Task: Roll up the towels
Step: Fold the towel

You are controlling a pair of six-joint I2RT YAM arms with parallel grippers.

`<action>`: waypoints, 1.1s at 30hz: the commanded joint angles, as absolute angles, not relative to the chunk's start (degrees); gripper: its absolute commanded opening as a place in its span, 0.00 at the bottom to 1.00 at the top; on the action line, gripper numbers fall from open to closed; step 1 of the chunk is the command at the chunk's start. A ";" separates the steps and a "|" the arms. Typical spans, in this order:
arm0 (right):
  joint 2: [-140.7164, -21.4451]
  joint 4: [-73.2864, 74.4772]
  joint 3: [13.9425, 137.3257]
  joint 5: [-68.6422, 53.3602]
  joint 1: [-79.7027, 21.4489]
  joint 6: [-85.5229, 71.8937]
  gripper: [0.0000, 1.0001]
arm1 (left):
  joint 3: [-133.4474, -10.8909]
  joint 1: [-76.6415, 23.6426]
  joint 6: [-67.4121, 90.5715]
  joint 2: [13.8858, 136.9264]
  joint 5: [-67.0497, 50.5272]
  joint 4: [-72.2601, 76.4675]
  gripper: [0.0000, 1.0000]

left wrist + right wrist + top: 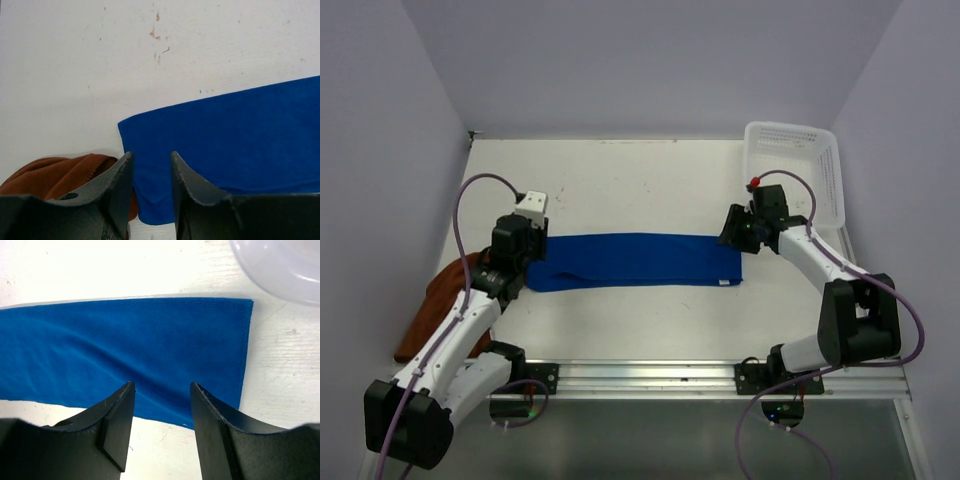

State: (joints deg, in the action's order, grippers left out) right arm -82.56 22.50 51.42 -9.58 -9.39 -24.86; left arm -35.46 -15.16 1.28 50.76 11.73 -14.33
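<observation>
On the table (620, 180), a soft blue towel (635, 260) forms a flat strip.

The blue towel (635, 260) was solid royal, no pattern. The brown towel (425, 320) was plain rust. The table (640, 185) was white with a few brownish specks and scuffs. The basket (825, 170) was white, with a grid of small perforations. Arms were white and black. The left gripper (151, 157) and right gripper (162, 387) were matte black. The cables (470, 195) were purple. The knob (755, 183) on the right wrist was red. The rail (650, 375) was silver and the walls (650, 60) pale lavender-grey.
</observation>
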 commanded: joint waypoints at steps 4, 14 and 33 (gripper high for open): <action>-82.88 21.62 53.17 -7.83 -7.13 -23.55 0.50 | -39.37 -15.29 2.81 59.29 16.25 -8.62 0.43; -83.93 21.09 53.61 -3.69 -3.52 -23.73 0.41 | -53.87 -5.01 10.11 80.32 4.75 -11.51 0.50; -91.67 11.78 52.74 -0.09 -3.16 -26.63 0.48 | -55.81 1.48 12.65 92.02 2.11 -10.73 0.55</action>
State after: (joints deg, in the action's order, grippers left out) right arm -90.94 16.25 51.29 -2.39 -3.40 -25.76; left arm -53.54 -0.71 10.31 91.24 2.31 -12.21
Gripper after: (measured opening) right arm 0.484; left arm 0.548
